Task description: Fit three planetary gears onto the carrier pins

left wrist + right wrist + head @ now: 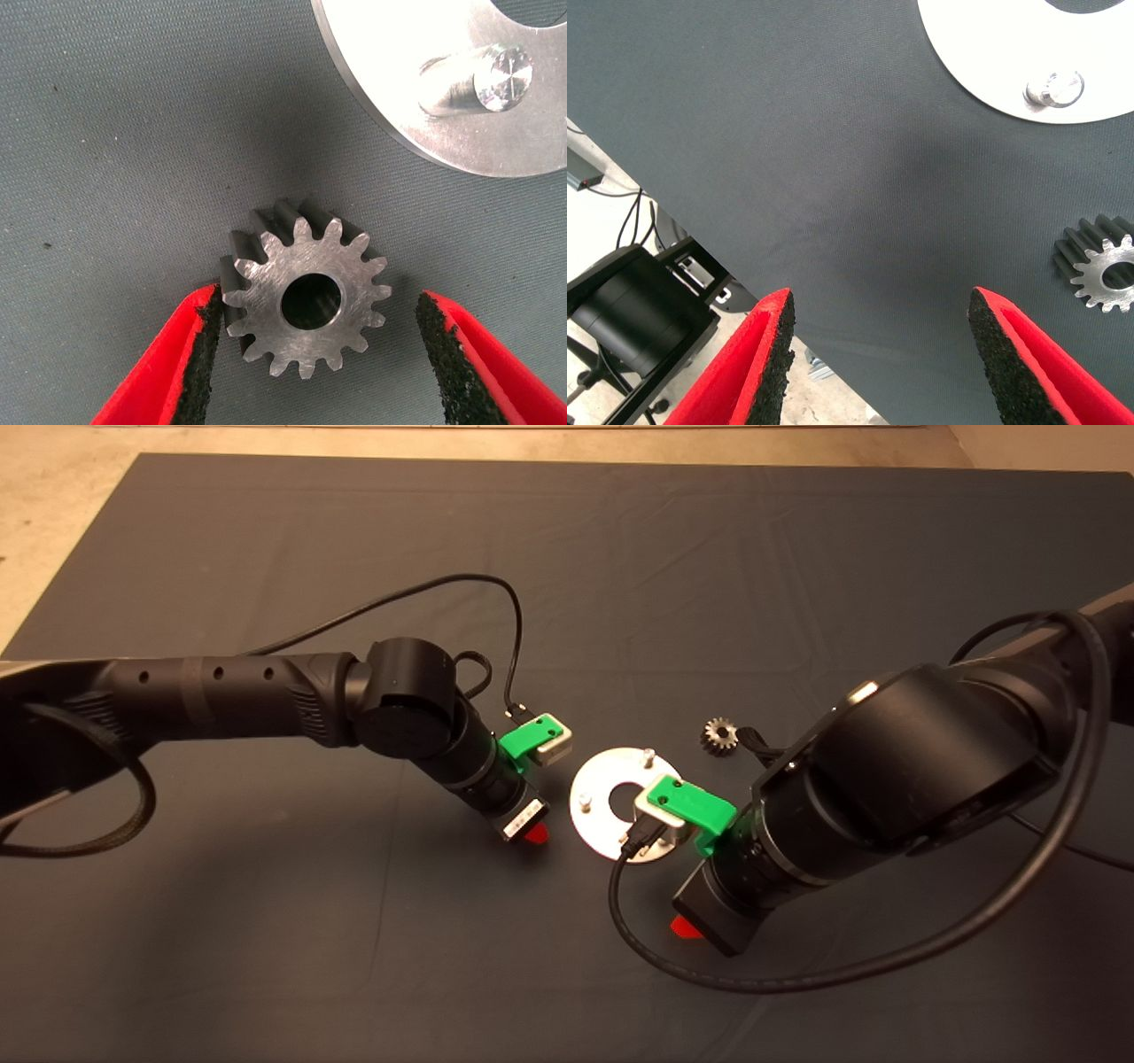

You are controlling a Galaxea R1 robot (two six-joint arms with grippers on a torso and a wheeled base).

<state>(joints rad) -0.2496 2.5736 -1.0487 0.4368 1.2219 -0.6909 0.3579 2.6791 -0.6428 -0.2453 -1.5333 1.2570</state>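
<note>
Left arm reaches in from the left, wrist angled down toward the mat (266, 921), its left gripper (314, 354) just beside the disc (611, 802). Right arm comes in from the right, elbow bent, wrist tilted down, right gripper (877, 354) well above the mat on the disc's near side, its body covering part of the disc from above. Head view shows the disc mid-mat with two pins (648, 755) standing free and one gear (720, 735) lying on the mat just beyond the disc, near the right arm. Left wrist view shows what the head view hides: a second gear (306, 297) flat on the mat between the open jaws, one pad (208, 341) touching or nearly touching its teeth, the other pad apart; disc edge with one pin close by. Right wrist view shows jaws open with nothing between, disc edge with a pin, a third gear (1103, 261) lying off to one side, plus the counter edge and dark equipment (638, 310) on the floor.
</note>
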